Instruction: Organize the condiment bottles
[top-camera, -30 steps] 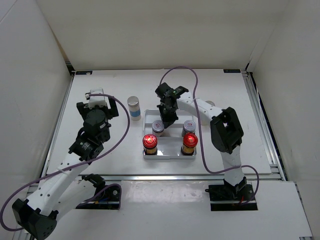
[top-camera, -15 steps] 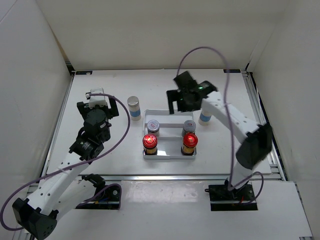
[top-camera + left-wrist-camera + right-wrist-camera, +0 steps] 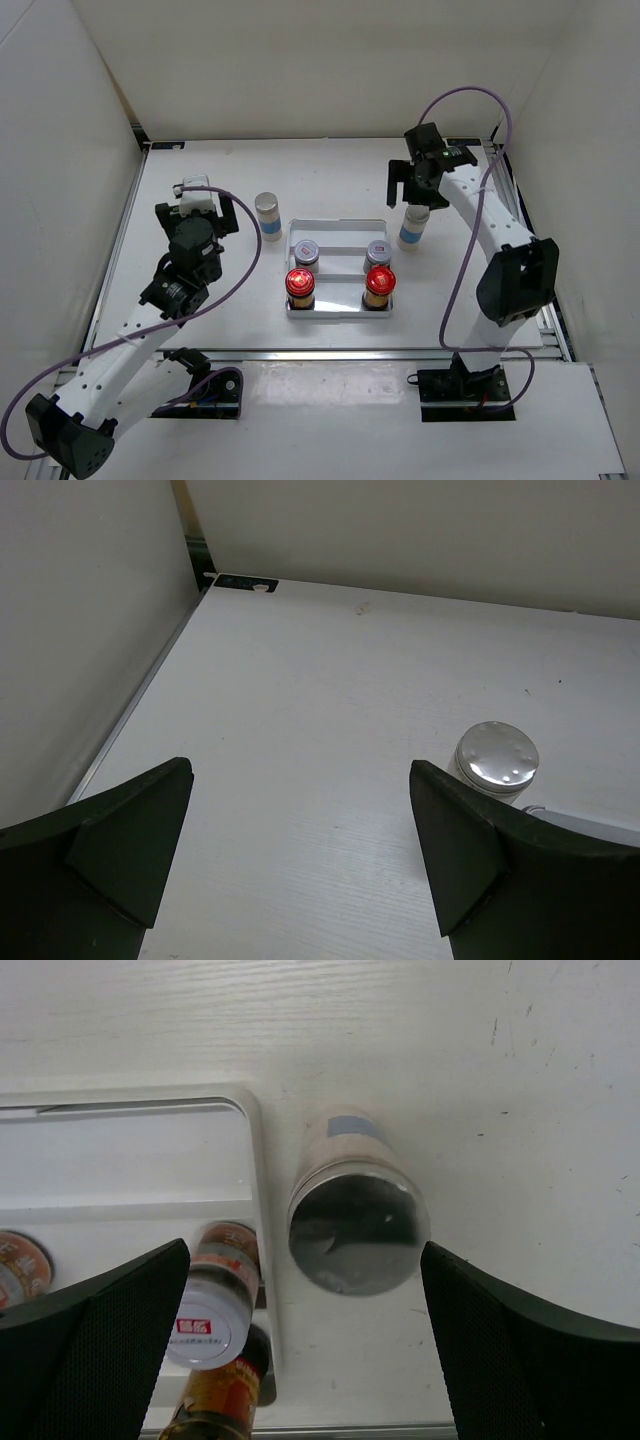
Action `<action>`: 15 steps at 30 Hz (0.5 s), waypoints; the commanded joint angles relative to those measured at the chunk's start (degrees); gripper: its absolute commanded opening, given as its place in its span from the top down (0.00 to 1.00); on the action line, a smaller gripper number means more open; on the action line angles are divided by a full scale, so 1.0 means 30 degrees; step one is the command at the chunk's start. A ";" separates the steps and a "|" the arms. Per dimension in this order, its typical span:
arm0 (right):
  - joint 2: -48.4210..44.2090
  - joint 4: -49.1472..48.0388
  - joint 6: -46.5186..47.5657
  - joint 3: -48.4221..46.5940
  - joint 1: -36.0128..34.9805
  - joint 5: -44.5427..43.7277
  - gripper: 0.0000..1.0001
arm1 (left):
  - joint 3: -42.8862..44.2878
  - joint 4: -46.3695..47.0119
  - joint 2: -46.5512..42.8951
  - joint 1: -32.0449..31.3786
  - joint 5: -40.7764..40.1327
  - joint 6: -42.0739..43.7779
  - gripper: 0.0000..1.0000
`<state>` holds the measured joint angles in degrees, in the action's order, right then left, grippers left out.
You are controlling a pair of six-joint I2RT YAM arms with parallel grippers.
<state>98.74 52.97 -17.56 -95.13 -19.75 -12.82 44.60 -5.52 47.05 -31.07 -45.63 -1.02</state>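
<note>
Now that the right arm has swung off the tray [image 3: 338,222], your right gripper [image 3: 412,195] hangs over the tall blue-label bottle [image 3: 358,1225] standing on the table just beside the tray's right edge. A second ago it was down over the back row, by the left short silver-lid jar [image 3: 306,251]. That jar now stands free in the tray, next to the other short jar [image 3: 377,251] and behind the two red-capped jars [image 3: 300,284], so I'd call that placement done.

In the right wrist view the fingers are spread wide on either side of the cap, with nothing held, so this looks like the lineup for your next pick.

Your left gripper [image 3: 300,780] hasn't moved, and its jaws are apart and empty. The second tall bottle [image 3: 497,758] waits ahead of it, just left of the tray.

So it's four in, two to go.
</note>
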 commanded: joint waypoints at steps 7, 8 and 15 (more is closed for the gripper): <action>0.1743 0.0478 -0.0064 -0.0372 0.1954 0.1429 0.02 | -0.0013 0.0228 0.0109 0.0073 0.0150 0.0075 0.00; 0.1745 0.0304 -0.0064 -0.0369 0.1954 0.1431 0.05 | -0.0013 0.0228 0.0109 0.0073 0.0150 0.0075 0.00; 0.1513 -0.0167 -0.0240 0.0539 0.1954 0.2339 0.49 | -0.0013 0.0228 0.0284 0.0073 0.0150 0.0251 0.00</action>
<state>104.47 53.30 -17.78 -94.35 -13.91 -7.55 44.60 -5.52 48.05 -31.07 -45.63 -0.80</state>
